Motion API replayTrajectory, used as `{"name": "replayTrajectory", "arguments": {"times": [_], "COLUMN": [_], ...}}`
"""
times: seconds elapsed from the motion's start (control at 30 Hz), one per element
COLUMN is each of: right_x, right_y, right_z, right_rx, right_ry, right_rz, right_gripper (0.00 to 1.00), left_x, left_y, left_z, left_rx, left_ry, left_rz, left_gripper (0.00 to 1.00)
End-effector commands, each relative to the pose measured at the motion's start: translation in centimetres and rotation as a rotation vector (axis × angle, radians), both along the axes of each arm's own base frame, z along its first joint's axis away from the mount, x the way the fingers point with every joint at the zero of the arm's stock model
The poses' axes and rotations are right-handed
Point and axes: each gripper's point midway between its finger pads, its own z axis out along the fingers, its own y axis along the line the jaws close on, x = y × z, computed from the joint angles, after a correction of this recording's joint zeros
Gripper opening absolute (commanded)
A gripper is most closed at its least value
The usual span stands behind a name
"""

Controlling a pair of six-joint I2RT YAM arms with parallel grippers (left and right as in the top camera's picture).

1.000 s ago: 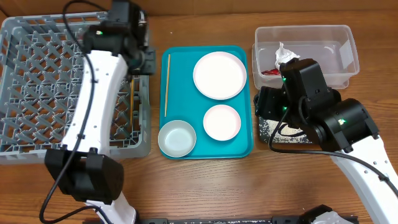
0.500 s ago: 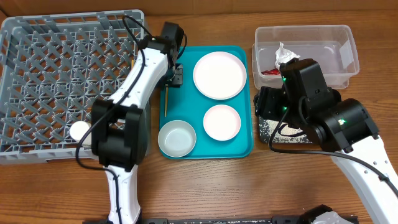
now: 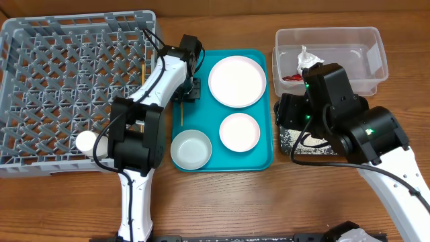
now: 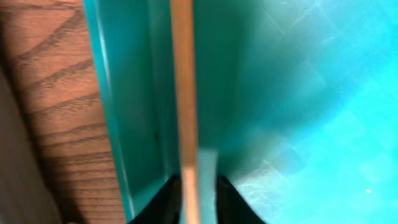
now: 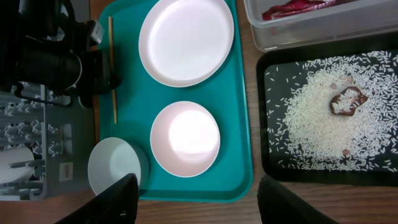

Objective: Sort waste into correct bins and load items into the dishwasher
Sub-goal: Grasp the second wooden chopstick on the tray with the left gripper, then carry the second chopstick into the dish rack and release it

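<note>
A thin wooden chopstick (image 4: 185, 93) lies along the left edge of the teal tray (image 3: 265, 158). My left gripper (image 3: 190, 91) is down on it, closing, with a fingertip on each side (image 4: 198, 193). A second chopstick (image 3: 143, 74) and the small white cup (image 3: 86, 141) sit in the grey dish rack (image 3: 40, 40). The white plate (image 3: 236, 81), white bowl (image 3: 240, 132) and pale grey bowl (image 3: 191, 149) are on the teal tray. My right gripper (image 5: 199, 205) is open and empty, high above the table.
The clear tub (image 3: 329, 32) at the back right holds the white napkin (image 3: 308, 57) and red wrapper (image 3: 290, 76). The black tray (image 5: 264, 112) holds rice grains (image 5: 311, 118) and a brown lump (image 5: 346, 101); in the overhead view my right arm covers most of it.
My left arm swung from the rack's back right corner over to the teal tray's left edge and came down around the chopstick. The right arm has not moved.
</note>
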Motion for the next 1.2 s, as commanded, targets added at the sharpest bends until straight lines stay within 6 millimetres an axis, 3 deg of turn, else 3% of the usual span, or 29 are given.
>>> {"name": "replayTrajectory", "arguments": {"times": [0.0,0.07,0.2,0.3,0.47,0.57,0.73,0.8,0.9,0.97,1.17], "right_x": [0.2,0.2,0.2,0.2,0.2,0.2,0.2,0.2,0.3,0.4,0.4], "right_y": [0.0,0.0,0.0,0.0,0.0,0.0,0.0,0.0,0.0,0.1,0.1], "right_z": [0.7,0.7,0.7,0.7,0.7,0.7,0.7,0.7,0.8,0.8,0.8], "right_rx": [0.011,0.011,0.011,0.011,0.011,0.011,0.011,0.011,0.013,0.014,0.014], "right_ry": [-0.019,-0.02,-0.02,-0.019,-0.019,-0.019,-0.019,-0.02,-0.024,-0.026,-0.026], "right_rz": [-0.006,-0.006,-0.006,-0.006,-0.006,-0.006,-0.006,-0.006,-0.006,-0.006,-0.006], "right_gripper": [0.63,0.63,0.63,0.63,0.63,0.63,0.63,0.63,0.63,0.63,0.64], "left_x": [-0.6,-0.6,-0.5,0.2,1.0,0.8,-1.1,-1.9,-2.6,-2.6,-1.7], "left_y": [-0.5,-0.9,-1.1,-0.9,0.6,2.5,7.9,9.5,10.5,10.8,11.3], "left_z": [-1.9,-1.4,-0.2,1.9,9.0,14.1,21.9,23.8,24.2,23.2,17.0], "left_rx": [-0.039,-0.061,-0.071,-0.076,-0.085,-0.087,-0.011,-0.007,-0.015,-0.005,0.039], "left_ry": [0.058,0.064,0.069,0.049,-0.02,-0.091,-0.235,-0.269,-0.26,-0.233,-0.176], "left_rz": [-0.017,-0.016,-0.016,-0.008,0.022,0.056,0.145,0.171,0.145,0.126,0.07], "left_gripper": [0.13,0.04,0.04,0.04,0.04,0.04,0.05,0.07,0.08,0.08,0.09]}}
